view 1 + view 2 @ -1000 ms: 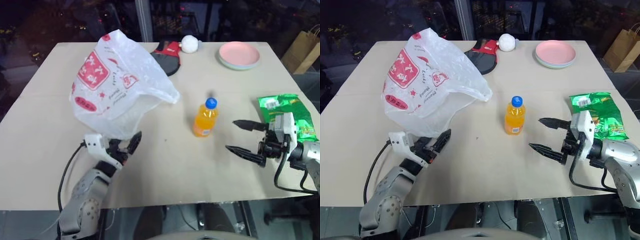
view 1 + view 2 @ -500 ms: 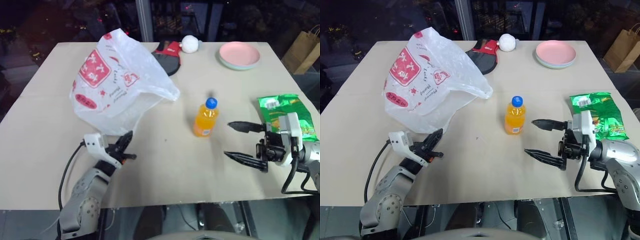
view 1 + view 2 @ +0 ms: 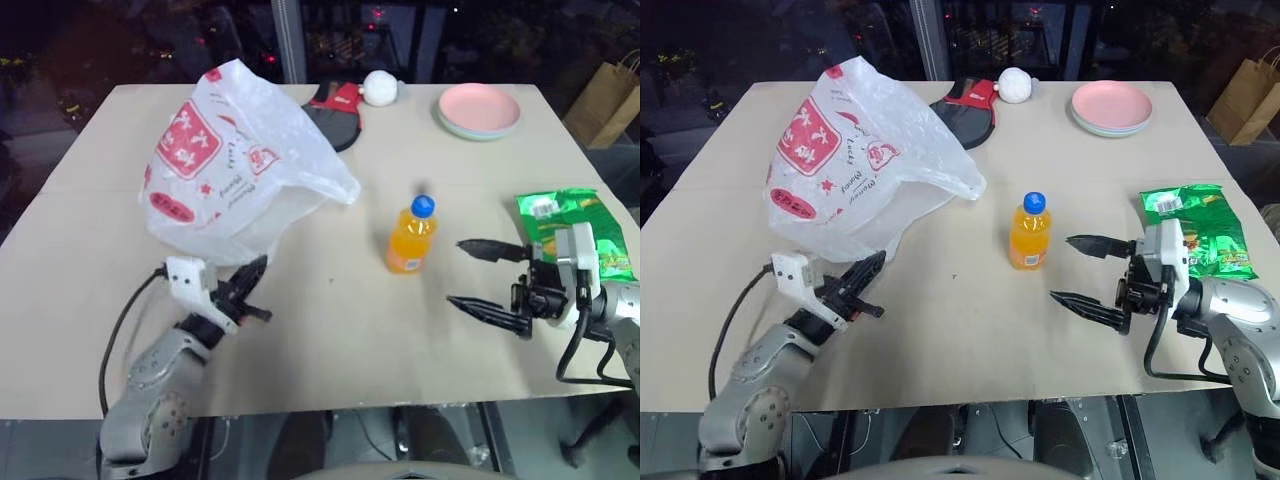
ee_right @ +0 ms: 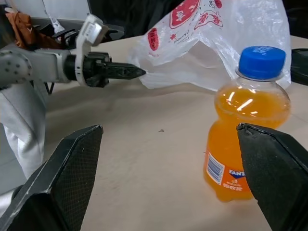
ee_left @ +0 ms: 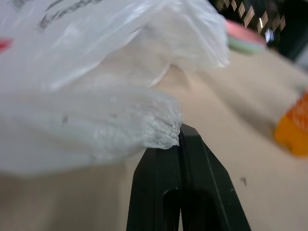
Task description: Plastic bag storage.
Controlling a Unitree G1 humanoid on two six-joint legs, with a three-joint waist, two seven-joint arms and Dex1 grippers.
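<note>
Jaws of the left gripper (image 3: 868,290) are pinched shut on the near edge of the plastic bag (image 3: 855,160), left of the orange soda bottle (image 3: 1029,232) on the tabletop (image 3: 970,320), likely to lift it, while the right gripper (image 3: 1087,271) waits wide open, holding nothing.

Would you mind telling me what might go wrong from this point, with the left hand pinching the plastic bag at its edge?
1. The left hand is shut on only a small bunched fold of the plastic bag; the thin film could slip out or tear when pulled.
2. The orange soda bottle stands upright close to the bag and between the two hands; a dragged bag or the open right hand might tip it.
</note>
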